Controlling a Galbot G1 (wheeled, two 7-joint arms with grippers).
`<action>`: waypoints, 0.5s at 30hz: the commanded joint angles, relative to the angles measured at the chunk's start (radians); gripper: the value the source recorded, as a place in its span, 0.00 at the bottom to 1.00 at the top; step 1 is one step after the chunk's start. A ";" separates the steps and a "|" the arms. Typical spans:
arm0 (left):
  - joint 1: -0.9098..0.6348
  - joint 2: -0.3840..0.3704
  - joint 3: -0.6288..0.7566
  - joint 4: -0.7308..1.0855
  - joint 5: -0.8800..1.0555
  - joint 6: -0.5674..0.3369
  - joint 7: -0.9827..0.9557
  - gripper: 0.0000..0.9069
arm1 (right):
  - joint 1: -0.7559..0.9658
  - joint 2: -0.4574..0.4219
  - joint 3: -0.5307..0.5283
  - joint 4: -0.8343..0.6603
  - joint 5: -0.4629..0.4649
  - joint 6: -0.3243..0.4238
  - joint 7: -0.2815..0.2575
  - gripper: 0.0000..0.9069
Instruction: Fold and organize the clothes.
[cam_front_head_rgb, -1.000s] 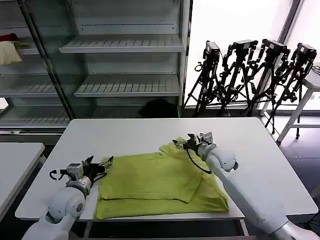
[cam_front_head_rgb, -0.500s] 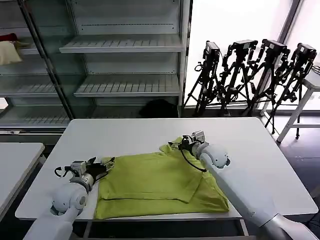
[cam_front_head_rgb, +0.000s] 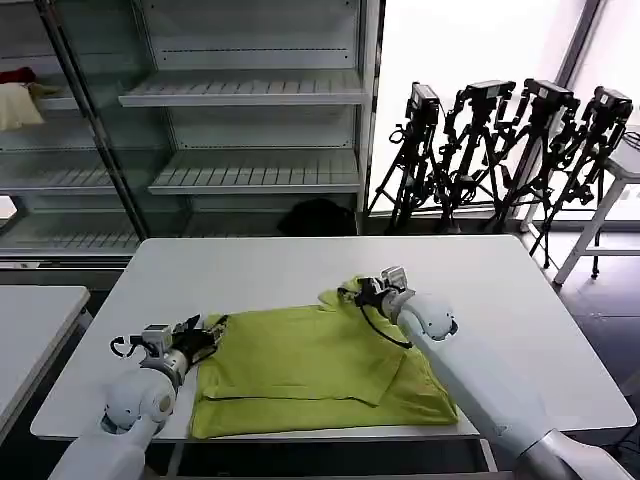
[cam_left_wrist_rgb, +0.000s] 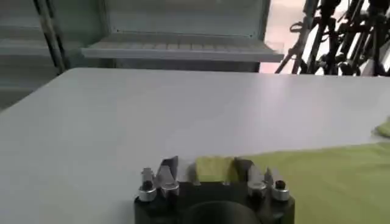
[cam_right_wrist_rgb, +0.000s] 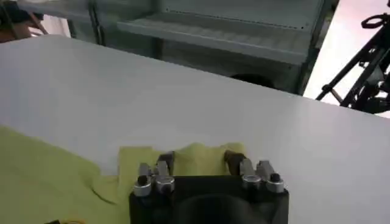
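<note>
1. The lime yellow-green T-shirt (cam_front_head_rgb: 320, 370) lies spread on the white table (cam_front_head_rgb: 250, 265), partly folded, in the near half of the tabletop, with its near hem just short of the table's front edge.
2. A folded panel lies over the shirt's middle, its diagonal edge running toward the right side, where a lower layer sticks out.
3. The left gripper (cam_front_head_rgb: 205, 333) is low at the shirt's left edge, arm reaching in from the near left corner.
4. In the left wrist view, the left gripper (cam_left_wrist_rgb: 207, 173) has its fingers (cam_left_wrist_rgb: 167, 170) one on either side of a small tab of yellow-green cloth (cam_left_wrist_rgb: 213, 168); the tab sits between them, and it cannot be told from here whether the pads actually touch it.
5. Over on the other side, the right gripper (cam_front_head_rgb: 362, 290) is at the shirt's far right corner, by a bunched sleeve, arm stretched across the right of the table.
6. The right wrist view shows the right gripper (cam_right_wrist_rgb: 198, 159) spread open, fingers (cam_right_wrist_rgb: 233, 159) astride a rumpled yellow-green flap (cam_right_wrist_rgb: 186, 159) lying on the table; nothing looks pinched.
7. Behind the table stand empty wire shelves (cam_front_head_rgb: 245, 90), with a row of black tripods (cam_front_head_rgb: 510, 150) to the right by the bright window.
</note>
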 joint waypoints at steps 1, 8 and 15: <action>0.020 0.003 0.003 -0.035 0.004 0.003 0.010 0.00 | -0.005 0.003 0.000 -0.001 -0.008 -0.003 -0.004 0.00; 0.016 0.011 0.002 -0.031 0.006 0.001 0.024 0.00 | 0.003 -0.004 0.008 0.025 -0.010 -0.002 -0.012 0.00; 0.004 0.031 -0.009 -0.053 -0.023 -0.002 0.026 0.00 | 0.001 -0.046 0.022 0.103 0.010 0.016 0.008 0.00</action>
